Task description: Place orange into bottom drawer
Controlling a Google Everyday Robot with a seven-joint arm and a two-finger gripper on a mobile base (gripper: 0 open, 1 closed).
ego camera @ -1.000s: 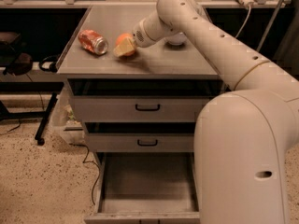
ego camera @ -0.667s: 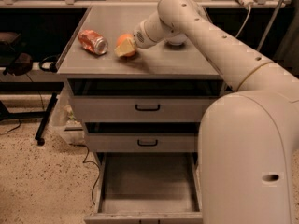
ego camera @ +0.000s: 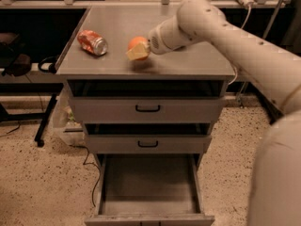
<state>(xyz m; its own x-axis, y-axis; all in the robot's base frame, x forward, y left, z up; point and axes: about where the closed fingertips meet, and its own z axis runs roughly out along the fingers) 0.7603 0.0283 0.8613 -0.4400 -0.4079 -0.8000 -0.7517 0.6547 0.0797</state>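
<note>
The orange (ego camera: 137, 42) is over the front middle of the grey cabinet top (ego camera: 188, 65), with a shadow right under it. My gripper (ego camera: 138, 50) reaches in from the right and is shut on the orange; one tan finger (ego camera: 137, 55) lies across its front. The bottom drawer (ego camera: 148, 185) is pulled out below, and its plain grey inside has nothing in it. The two upper drawers with black handles (ego camera: 147, 108) are pushed in.
A crushed red-orange soda can (ego camera: 92, 42) lies on the cabinet top left of the orange. My arm (ego camera: 235, 36) crosses the right side of the cabinet. A dark bench and cables stand at the left on the speckled floor (ego camera: 37, 187).
The gripper and the orange have shifted a little to the right across the cabinet top. The can and the drawers have not moved.
</note>
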